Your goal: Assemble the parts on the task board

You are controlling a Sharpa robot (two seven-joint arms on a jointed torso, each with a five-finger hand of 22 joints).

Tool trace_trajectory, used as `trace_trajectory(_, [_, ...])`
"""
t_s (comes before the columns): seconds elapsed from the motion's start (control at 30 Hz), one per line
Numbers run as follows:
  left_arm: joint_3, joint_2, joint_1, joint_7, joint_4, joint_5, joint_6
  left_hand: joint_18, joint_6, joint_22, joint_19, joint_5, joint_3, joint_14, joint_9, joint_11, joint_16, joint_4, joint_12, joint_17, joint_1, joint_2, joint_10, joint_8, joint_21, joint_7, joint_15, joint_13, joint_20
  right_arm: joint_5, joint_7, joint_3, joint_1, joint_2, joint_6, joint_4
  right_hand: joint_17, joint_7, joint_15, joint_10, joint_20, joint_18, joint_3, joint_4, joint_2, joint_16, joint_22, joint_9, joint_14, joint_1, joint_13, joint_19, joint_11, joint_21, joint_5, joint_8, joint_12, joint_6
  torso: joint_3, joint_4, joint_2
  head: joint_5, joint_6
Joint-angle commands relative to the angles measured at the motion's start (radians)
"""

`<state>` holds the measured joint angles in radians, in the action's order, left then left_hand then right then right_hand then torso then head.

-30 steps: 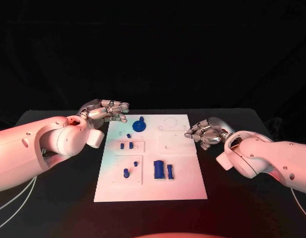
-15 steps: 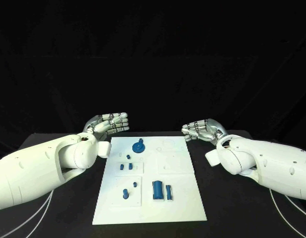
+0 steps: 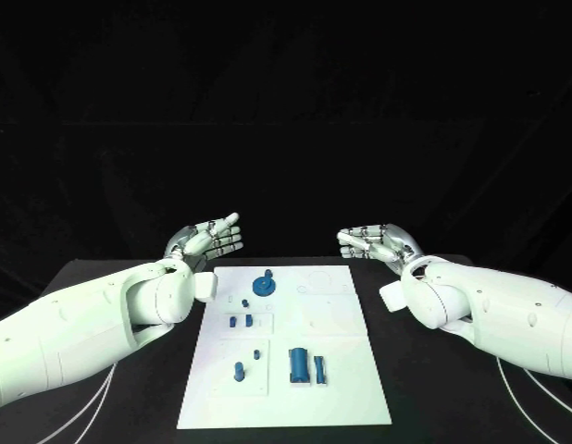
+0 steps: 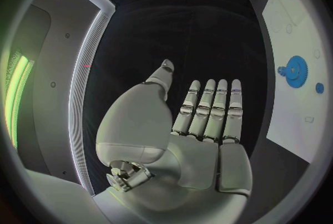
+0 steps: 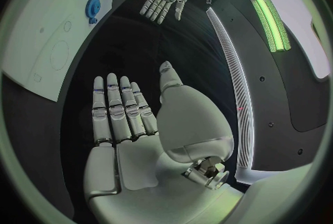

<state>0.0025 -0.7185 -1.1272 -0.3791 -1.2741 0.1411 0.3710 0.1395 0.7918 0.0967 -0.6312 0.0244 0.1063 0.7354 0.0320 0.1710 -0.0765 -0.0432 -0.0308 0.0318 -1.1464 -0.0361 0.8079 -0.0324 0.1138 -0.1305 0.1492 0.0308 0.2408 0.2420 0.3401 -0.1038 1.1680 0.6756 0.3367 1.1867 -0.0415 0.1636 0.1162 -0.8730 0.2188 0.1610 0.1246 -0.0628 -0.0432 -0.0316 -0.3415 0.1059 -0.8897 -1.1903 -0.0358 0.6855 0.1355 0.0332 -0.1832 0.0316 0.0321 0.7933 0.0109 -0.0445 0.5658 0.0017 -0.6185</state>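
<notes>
White task board (image 3: 340,370), flat on table; small blue parts (image 3: 298,365) scattered on it.

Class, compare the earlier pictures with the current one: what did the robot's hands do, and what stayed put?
Both hands opened: the left hand and right hand went from curled fingers to flat, holding nothing. The blue parts stayed in place on the task board.

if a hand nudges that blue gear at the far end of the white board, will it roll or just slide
The round blue toothed gear looks to lie flat on the white task board, so it would probably slide or spin, not roll. It seems a small, stiff plastic piece, likely light. Its thin edge may be awkward to pinch.
</notes>
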Motion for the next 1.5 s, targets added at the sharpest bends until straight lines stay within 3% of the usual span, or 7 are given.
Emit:
trace_trajectory(0.03, [0.0,-0.004,0.007,-0.017,-0.028,-0.017,0.041,-0.042,-0.253,-0.097,0.201,-0.024,-0.034,-0.235,-0.032,-0.054,0.077,0.043,0.031,-0.032,0.366,0.036,-0.257,0.032,-0.037,0.042,-0.048,-0.031,-0.077,-0.022,0.016,0.007,-0.009,0.007,0.045,0.031,0.041,-0.052,-0.037,0.279,-0.07,-0.052,-0.04,0.063,0.043,0.032,0.109,-0.034,0.284,0.38,0.036,-0.219,-0.043,-0.033,0.058,-0.032,-0.032,-0.253,-0.0051,0.0207,-0.01,-0.001,0.008])
trace_trajectory(0.4, [-0.002,-0.043,0.055,-0.102,-0.212,-0.102,0.287,-0.063,-0.442,-0.097,0.352,-0.024,-0.106,-0.41,-0.032,-0.096,0.077,0.043,0.031,-0.032,0.639,0.036,-0.451,0.032,-0.114,0.131,-0.149,-0.031,-0.134,-0.166,0.123,0.07,-0.08,0.07,0.298,0.261,0.041,-0.092,-0.116,0.487,-0.122,-0.075,-0.125,0.063,0.043,0.032,0.191,-0.106,0.497,0.664,0.036,-0.383,-0.136,-0.033,0.102,-0.032,-0.032,-0.443,-0.0109,0.0445,-0.022,-0.002,0.018])
trace_trajectory(0.43, [-0.002,-0.047,0.059,-0.109,-0.227,-0.109,0.307,-0.064,-0.456,-0.097,0.364,-0.024,-0.106,-0.424,-0.032,-0.099,0.077,0.043,0.031,-0.032,0.66,0.036,-0.465,0.032,-0.114,0.131,-0.149,-0.031,-0.139,-0.178,0.132,0.076,-0.086,0.076,0.32,0.281,0.041,-0.164,-0.116,0.504,-0.126,-0.081,-0.125,0.063,0.043,0.032,0.197,-0.106,0.513,0.686,0.036,-0.395,-0.136,-0.033,0.106,-0.032,-0.032,-0.458,-0.0109,0.0445,-0.022,-0.002,0.018])
trace_trajectory(0.47, [-0.002,-0.051,0.064,-0.118,-0.247,-0.119,0.334,-0.14,-0.473,-0.097,0.377,-0.024,-0.106,-0.439,-0.032,-0.171,0.077,0.043,0.031,-0.032,0.685,0.036,-0.483,0.032,-0.114,0.131,-0.149,-0.031,-0.144,-0.195,0.145,0.083,-0.095,0.084,0.35,0.308,0.041,-0.164,-0.116,0.523,-0.131,-0.086,-0.125,0.063,0.043,0.032,0.204,-0.106,0.533,0.712,0.036,-0.41,-0.136,-0.033,0.11,-0.032,-0.032,-0.475,-0.0109,0.0445,-0.022,-0.002,0.018])
trace_trajectory(0.67, [-0.002,-0.061,0.076,-0.139,-0.293,-0.14,0.395,-0.14,-0.542,-0.097,0.433,-0.024,-0.106,-0.504,-0.032,-0.171,0.077,0.043,0.031,-0.032,0.785,0.036,-0.553,0.032,-0.114,0.131,-0.149,-0.031,-0.165,-0.236,0.176,0.101,-0.115,0.102,0.423,0.374,0.041,-0.164,-0.116,0.598,-0.219,-0.161,-0.125,0.063,0.043,0.032,0.234,-0.106,0.61,0.815,0.036,-0.469,-0.136,-0.033,0.183,-0.032,-0.032,-0.544,-0.0109,0.0445,-0.022,-0.002,0.018])
trace_trajectory(0.73, [-0.003,-0.061,0.077,-0.141,-0.296,-0.141,0.399,-0.14,-0.564,-0.097,0.45,-0.024,-0.106,-0.525,-0.032,-0.171,0.077,0.043,0.031,-0.032,0.817,0.036,-0.576,0.032,-0.114,0.131,-0.149,-0.031,-0.241,-0.242,0.18,0.104,-0.118,0.104,0.433,0.383,0.041,-0.164,-0.116,0.623,-0.219,-0.161,-0.125,0.063,0.043,0.032,0.244,-0.106,0.635,0.849,0.036,-0.489,-0.136,-0.033,0.183,-0.032,-0.032,-0.566,-0.0109,0.0445,-0.022,-0.002,0.018])
trace_trajectory(1.5, [-0.003,-0.061,0.077,-0.141,-0.296,-0.141,0.399,-0.14,-0.704,-0.097,0.56,-0.024,-0.106,-0.653,-0.032,-0.171,0.077,0.043,0.031,-0.032,1.02,0.036,-0.718,0.032,-0.114,0.131,-0.149,-0.031,-0.241,-0.242,0.18,0.104,-0.118,0.104,0.433,0.383,0.041,-0.164,-0.116,0.777,-0.219,-0.161,-0.125,0.063,0.043,0.032,0.341,-0.106,0.792,1.058,0.036,-0.607,-0.136,-0.033,0.183,-0.032,-0.032,-0.706,-0.0109,0.0445,-0.022,-0.002,0.018])
